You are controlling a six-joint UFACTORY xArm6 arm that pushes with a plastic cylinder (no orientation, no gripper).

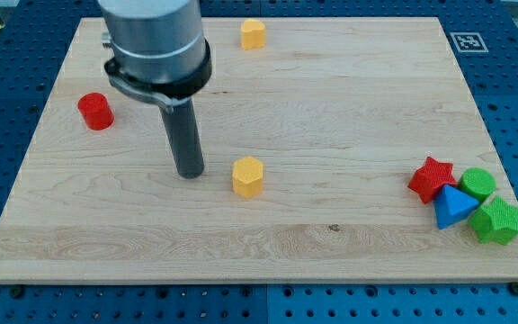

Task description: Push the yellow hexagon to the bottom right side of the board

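Observation:
A yellow hexagon lies on the wooden board a little left of its middle. My tip rests on the board just to the view's left of this yellow hexagon, with a small gap between them. A second yellow block, heart-shaped, sits near the board's top edge.
A red cylinder sits at the board's left. At the bottom right lie a red star, a blue triangle, a green cylinder and a green star, packed close together. A marker tag is at the top right corner.

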